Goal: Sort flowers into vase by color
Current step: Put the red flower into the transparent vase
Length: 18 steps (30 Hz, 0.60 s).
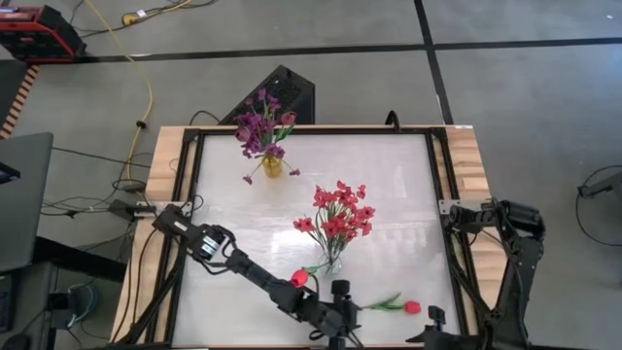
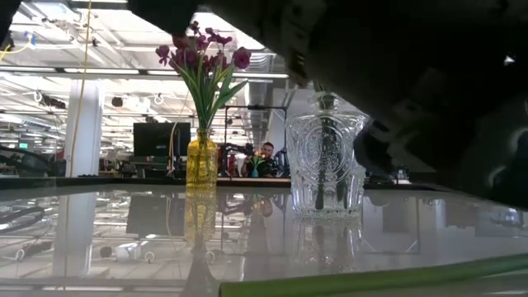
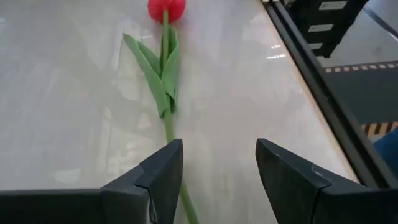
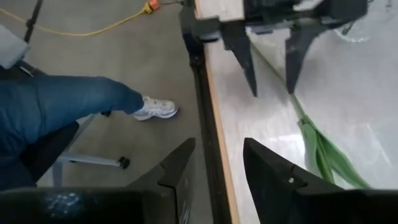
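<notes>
High view: red tulip lies flat on desk near front edge, stem along edge, head toward right arm.
Left wrist view: left gripper released, stem beside one finger.
Right wrist view: right gripper released, empty, over desk edge.

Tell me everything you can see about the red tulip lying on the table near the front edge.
The red tulip lies flat on the glossy white table, near the front edge, apart from both vases. It looks artificial: a closed red bud, a thin green stem and long, pointed green leaves partway down. The stem runs toward the left end effector, whose fingers stand open astride its end without clearly touching it.
</notes>
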{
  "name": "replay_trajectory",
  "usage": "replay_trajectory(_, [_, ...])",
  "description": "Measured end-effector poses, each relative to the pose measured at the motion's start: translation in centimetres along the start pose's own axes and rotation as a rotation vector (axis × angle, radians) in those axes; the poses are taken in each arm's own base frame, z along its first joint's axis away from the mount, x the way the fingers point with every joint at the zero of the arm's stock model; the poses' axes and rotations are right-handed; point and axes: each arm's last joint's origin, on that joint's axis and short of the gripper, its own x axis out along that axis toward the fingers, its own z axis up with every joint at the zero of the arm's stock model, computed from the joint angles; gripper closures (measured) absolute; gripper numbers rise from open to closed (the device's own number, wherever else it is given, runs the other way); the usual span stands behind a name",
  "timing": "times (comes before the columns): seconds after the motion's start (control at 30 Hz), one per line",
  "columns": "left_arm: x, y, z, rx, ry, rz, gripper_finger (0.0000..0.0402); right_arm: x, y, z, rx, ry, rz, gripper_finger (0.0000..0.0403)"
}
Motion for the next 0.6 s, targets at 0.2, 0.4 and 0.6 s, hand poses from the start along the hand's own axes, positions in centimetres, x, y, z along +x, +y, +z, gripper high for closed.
replay_trajectory(0.2, [0.3, 0.9, 0.7, -0.014, -0.011, 0.034, 0.0209, -0.3, 0.2, -0.2, -0.002, -0.017, 0.010, 0.0250])
replay_trajectory(0.4, [0.6, 2.0, -0.1, -0.077, 0.099, 0.030, 0.0209, -0.4, 0.1, -0.4, -0.020, -0.015, 0.006, 0.0251])
replay_trajectory(0.6, [0.5, 2.4, -0.6, -0.078, 0.162, 0.056, 0.0228, -0.3, 0.1, -0.3, -0.084, -0.016, 0.005, 0.0251])
